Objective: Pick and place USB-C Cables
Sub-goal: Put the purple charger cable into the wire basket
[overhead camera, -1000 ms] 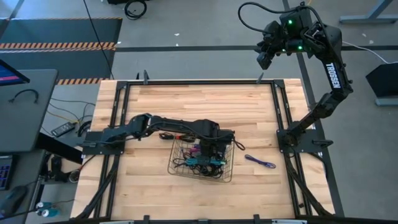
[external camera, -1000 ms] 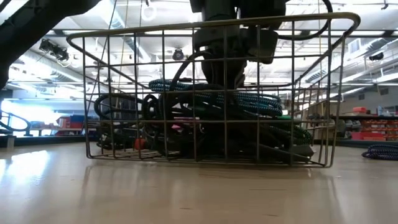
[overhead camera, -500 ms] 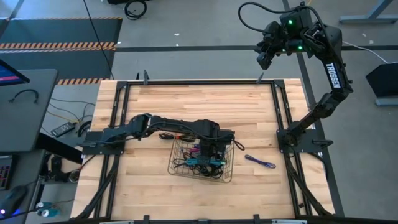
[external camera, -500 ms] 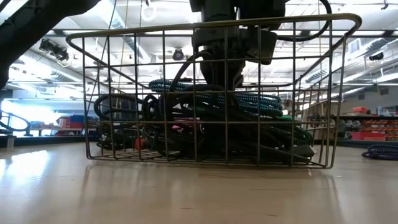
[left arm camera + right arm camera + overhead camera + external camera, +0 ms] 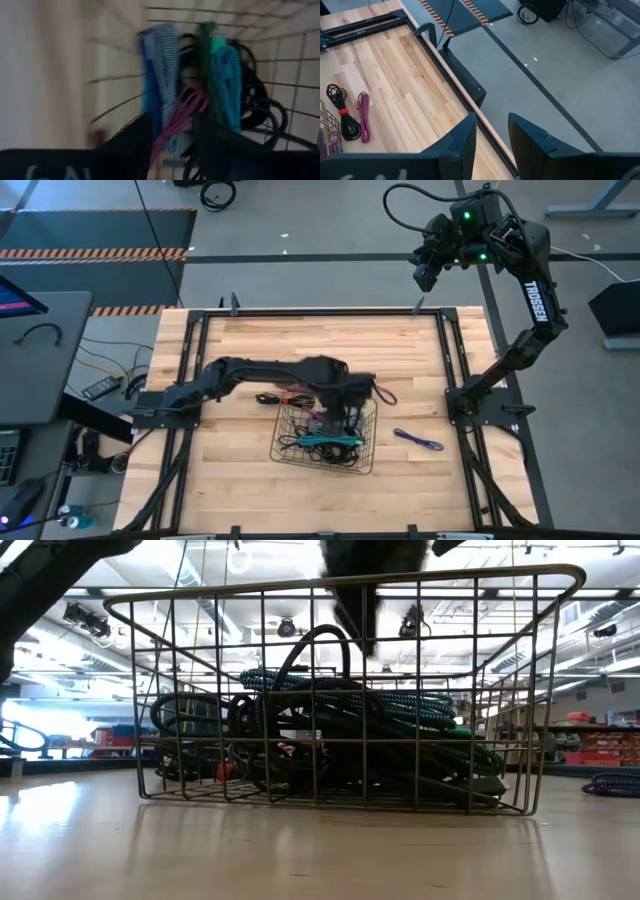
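Grey floor and hazard stripes frame the wooden table [image 5: 300, 350]. Lower centre, the basket [image 5: 290, 448] holds the cables [image 5: 330, 440], the left gripper [image 5: 172, 135] above them, fingers apart and empty. One purple cable [image 5: 418, 441] lies right. Upper right, the right gripper [image 5: 492, 132] gapes, empty.

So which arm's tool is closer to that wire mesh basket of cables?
Left. The left tool hangs just above the wire mesh basket; the right tool is raised past the table's far edge.
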